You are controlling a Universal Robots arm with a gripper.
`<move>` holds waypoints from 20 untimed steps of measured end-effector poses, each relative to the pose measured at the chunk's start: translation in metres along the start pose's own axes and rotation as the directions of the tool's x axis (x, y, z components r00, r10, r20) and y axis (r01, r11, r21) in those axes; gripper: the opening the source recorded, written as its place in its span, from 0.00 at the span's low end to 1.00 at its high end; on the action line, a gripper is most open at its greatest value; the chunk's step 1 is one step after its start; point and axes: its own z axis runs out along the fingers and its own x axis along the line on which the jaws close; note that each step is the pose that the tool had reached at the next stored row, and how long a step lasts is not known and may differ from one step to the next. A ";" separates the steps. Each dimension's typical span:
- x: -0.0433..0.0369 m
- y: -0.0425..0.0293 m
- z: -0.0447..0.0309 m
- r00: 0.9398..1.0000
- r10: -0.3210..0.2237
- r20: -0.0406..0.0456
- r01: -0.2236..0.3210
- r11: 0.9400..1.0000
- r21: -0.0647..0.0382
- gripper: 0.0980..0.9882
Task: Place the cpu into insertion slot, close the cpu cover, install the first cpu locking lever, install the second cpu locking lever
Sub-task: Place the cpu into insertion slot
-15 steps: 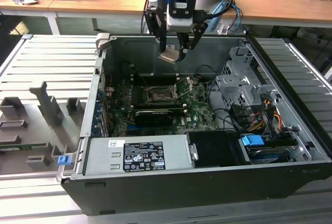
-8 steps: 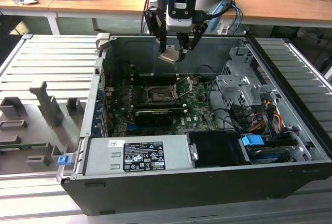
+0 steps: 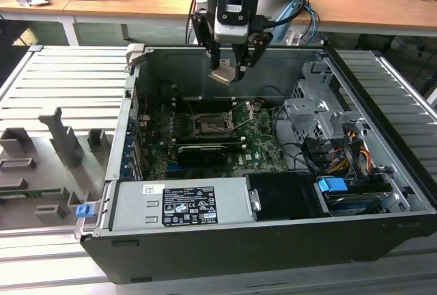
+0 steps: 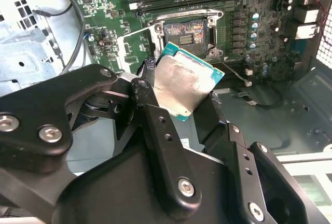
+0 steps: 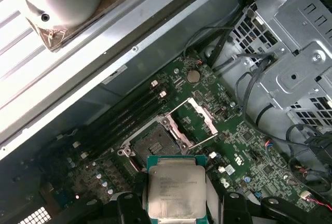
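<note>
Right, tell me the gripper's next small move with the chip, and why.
Probably lower the square silver-grey chip toward the dark square silver-rimmed socket: the gripper holds it above the green board, the socket looks empty, and its silver frame cover stands open.

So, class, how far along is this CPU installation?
Done: the claw has the cpu clamped. In hand: it hangs above the green board, not yet in the bare insertion slot. Left: seating it; the cpu cover stands open, so closing and locking are undone.
</note>
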 end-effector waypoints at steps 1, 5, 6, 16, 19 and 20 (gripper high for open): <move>0.0000 0.0000 0.0001 1.000 0.007 0.001 -0.007 1.000 0.000 0.49; 0.0000 -0.0001 0.0005 0.999 0.042 0.004 -0.042 0.999 -0.001 0.49; 0.0000 -0.0001 0.0005 0.999 0.049 0.004 -0.049 0.999 -0.001 0.49; 0.0000 -0.0001 0.0016 0.994 0.110 0.010 -0.110 0.994 -0.003 0.49; 0.0000 -0.0002 0.0019 0.992 0.125 0.011 -0.125 0.992 -0.003 0.49; 0.0000 -0.0002 0.0020 0.991 0.131 0.012 -0.131 0.991 -0.003 0.49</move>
